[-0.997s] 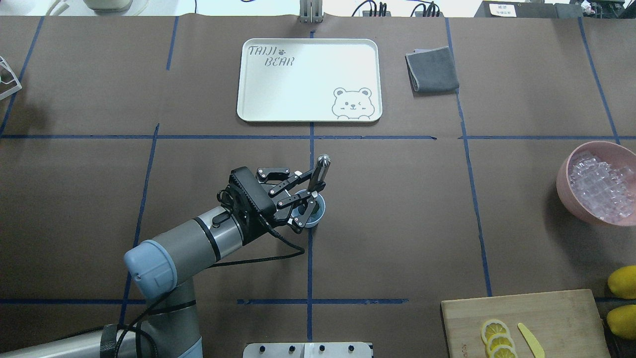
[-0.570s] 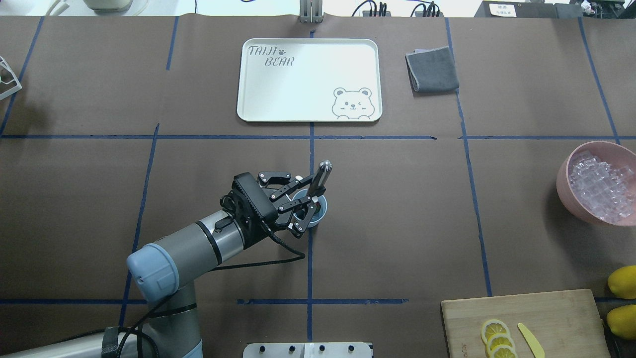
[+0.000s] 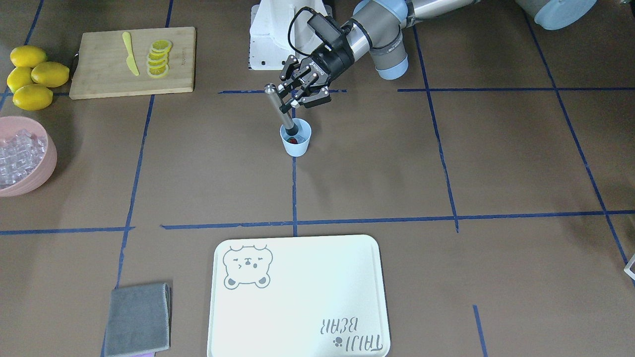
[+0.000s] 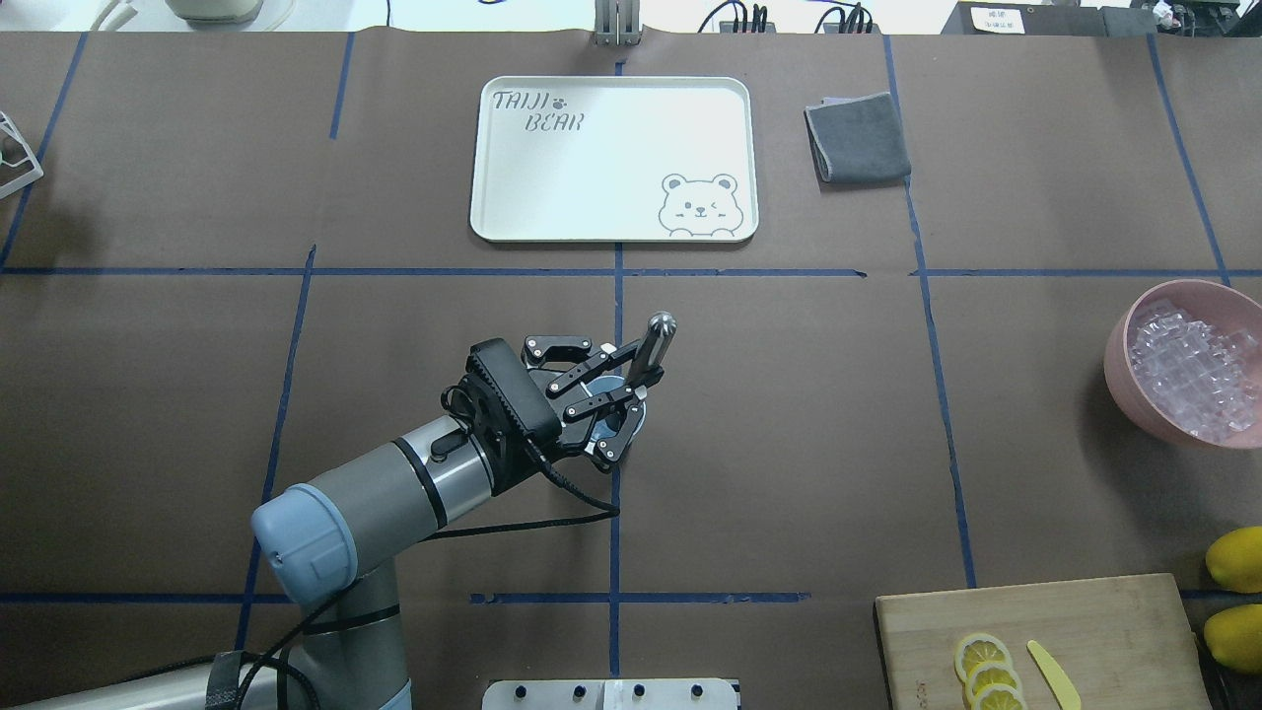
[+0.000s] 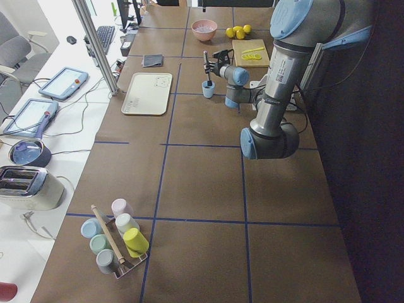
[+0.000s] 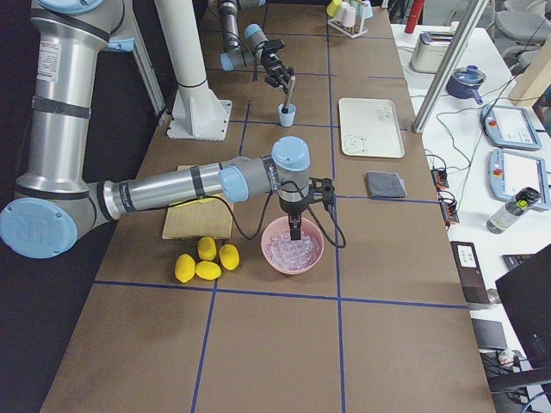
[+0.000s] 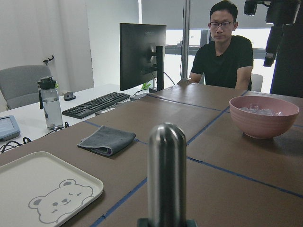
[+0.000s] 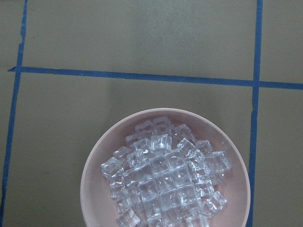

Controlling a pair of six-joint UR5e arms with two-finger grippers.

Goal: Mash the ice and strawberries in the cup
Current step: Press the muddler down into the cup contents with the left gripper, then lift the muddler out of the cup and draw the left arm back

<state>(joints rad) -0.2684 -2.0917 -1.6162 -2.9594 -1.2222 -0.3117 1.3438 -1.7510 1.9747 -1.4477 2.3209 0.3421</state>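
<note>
The light-blue cup [image 3: 296,143] stands at the table's middle, and a bit of red strawberry [image 3: 293,141] shows inside it. My left gripper [image 3: 302,97] is shut on a steel muddler [image 3: 280,110] that leans with its lower end in the cup. From overhead, the left gripper [image 4: 629,383] covers most of the cup [image 4: 638,422]. The ice [image 8: 165,184] is heaped in a pink bowl [image 8: 93,166] straight below my right wrist camera. The right gripper [image 6: 295,229] hangs just above that bowl; I cannot tell whether it is open or shut. No ice is visible in the cup.
A white bear tray [image 4: 613,158] and a grey cloth [image 4: 858,138] lie on the far side. A cutting board [image 4: 1045,641] with lemon slices and a yellow knife sits near right, with whole lemons [image 3: 32,74] beside it. A person [image 7: 222,52] sits beyond the table's right end.
My left gripper has shifted a little to the right over the cup, and the muddler's top has swung right with it. The bowl and the rest stay put.
</note>
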